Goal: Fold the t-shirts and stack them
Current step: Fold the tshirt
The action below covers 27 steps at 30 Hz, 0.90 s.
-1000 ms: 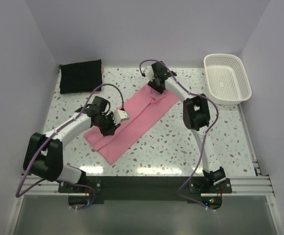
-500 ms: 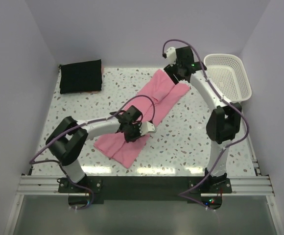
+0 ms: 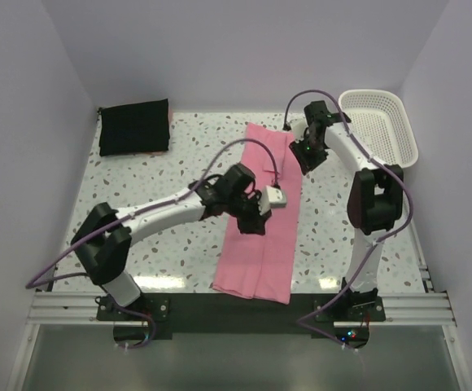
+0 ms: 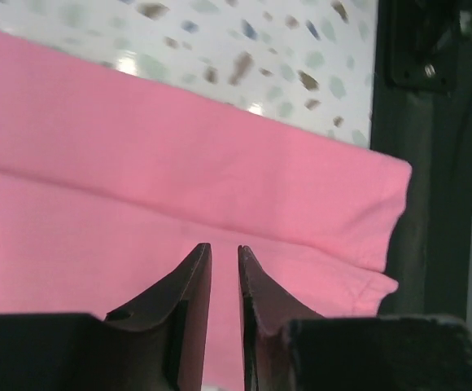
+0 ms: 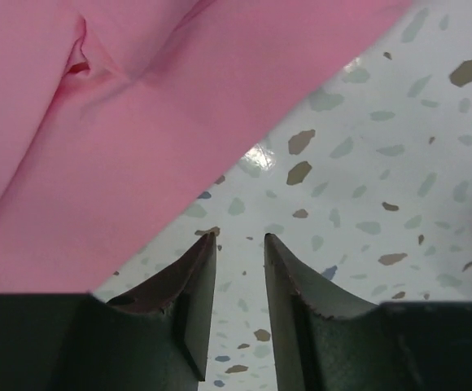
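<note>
A white table (image 3: 179, 134) with little dark specks is sitting between plain pale purple walls (image 3: 236, 49). Shiny spots of light (image 3: 164, 283) are glowing on it near the front, where a silver rail (image 3: 415, 305) is running across

High overview, close wrist views, common pink t-shirt (image 3: 256, 261)

Long folded pink fabric t-shirt (image 3: 260, 244) lies on the speckled white table (image 3: 138, 187), just right of centre, running far to near; folded black fabric rectangle (image 3: 134, 126) in far left corner; white lattice plastic basket (image 3: 407, 130) in far right corner.
</note>
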Each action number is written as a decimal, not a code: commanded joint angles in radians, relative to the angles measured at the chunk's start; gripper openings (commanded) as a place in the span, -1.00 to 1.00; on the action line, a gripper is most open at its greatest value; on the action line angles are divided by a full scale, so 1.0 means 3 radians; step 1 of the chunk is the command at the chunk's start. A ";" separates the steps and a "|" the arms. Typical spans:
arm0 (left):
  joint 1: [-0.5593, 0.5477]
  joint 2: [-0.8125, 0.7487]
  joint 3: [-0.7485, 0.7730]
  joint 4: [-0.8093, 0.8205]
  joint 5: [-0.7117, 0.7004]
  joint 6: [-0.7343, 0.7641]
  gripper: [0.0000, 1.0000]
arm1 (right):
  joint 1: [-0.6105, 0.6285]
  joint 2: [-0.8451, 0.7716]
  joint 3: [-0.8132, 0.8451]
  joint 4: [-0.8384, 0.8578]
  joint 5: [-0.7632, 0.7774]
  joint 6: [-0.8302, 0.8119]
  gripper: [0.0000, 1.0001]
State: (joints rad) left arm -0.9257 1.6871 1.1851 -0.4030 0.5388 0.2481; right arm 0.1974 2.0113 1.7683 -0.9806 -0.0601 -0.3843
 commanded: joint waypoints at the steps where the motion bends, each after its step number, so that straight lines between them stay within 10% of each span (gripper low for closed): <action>1: 0.0527 -0.0326 0.0007 0.0158 0.0310 -0.0214 -0.51 | 0.0058 0.0259 0.0144 -0.0111 -0.0255 0.0115 -0.35; 16: 0.2016 -0.0158 -0.0115 -0.0047 0.0326 -0.0505 -0.54 | 0.0518 0.1246 0.0644 0.0431 0.0134 -0.0136 -0.42; 27: 0.2165 0.0409 0.0564 -0.0048 -0.0002 -0.0218 -0.56 | 0.0472 0.1411 0.1025 0.0466 0.0405 -0.0027 -0.42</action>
State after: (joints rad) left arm -0.2752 1.7443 1.2491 -0.4511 0.5400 0.1627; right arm 0.3660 2.4351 2.1334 -0.8917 0.0166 -0.3843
